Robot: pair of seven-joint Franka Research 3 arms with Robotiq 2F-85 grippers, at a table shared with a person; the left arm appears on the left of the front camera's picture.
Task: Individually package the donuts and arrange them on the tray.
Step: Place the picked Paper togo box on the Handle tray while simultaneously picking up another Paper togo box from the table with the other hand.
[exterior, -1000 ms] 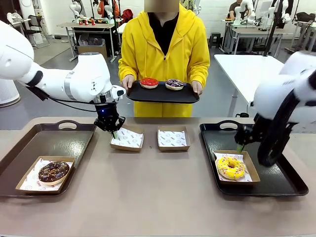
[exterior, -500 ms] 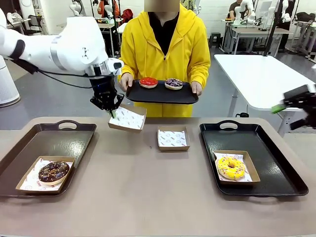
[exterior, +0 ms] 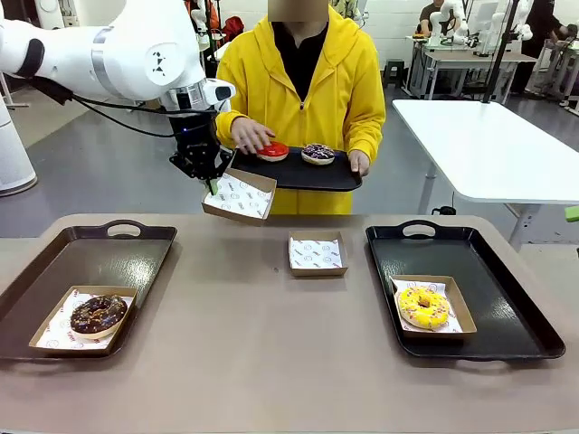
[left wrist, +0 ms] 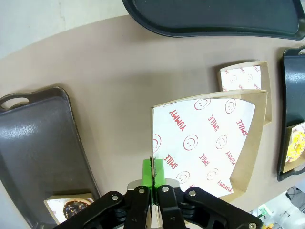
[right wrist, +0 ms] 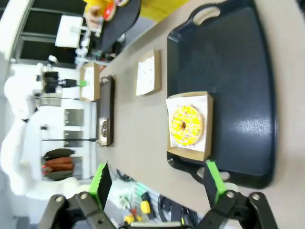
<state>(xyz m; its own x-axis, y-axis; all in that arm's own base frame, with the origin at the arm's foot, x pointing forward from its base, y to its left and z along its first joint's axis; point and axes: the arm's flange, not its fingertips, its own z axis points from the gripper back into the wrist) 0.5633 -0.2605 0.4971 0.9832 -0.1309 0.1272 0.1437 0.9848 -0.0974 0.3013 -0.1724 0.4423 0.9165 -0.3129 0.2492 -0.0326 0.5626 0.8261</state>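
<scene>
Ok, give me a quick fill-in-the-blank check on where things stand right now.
The left gripper is shut on the rim of an ____ paper-lined box, held above the table.
The person's hand rests on the ____ donut on the held tray.
The yellow sprinkled donut sits boxed on the table tray at the robot's ____.
The right gripper stands ____.
Missing: empty; red; right; open.

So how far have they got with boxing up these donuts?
Halfway. Done: the chocolate donut sits boxed on the left tray, the yellow donut boxed on the right tray. In hand: the left gripper pinches an empty box, held aloft near the person, whose hand rests on the red donut. Left: that one and the purple-and-white donut on the person's tray; a second empty box lies on the table.
</scene>
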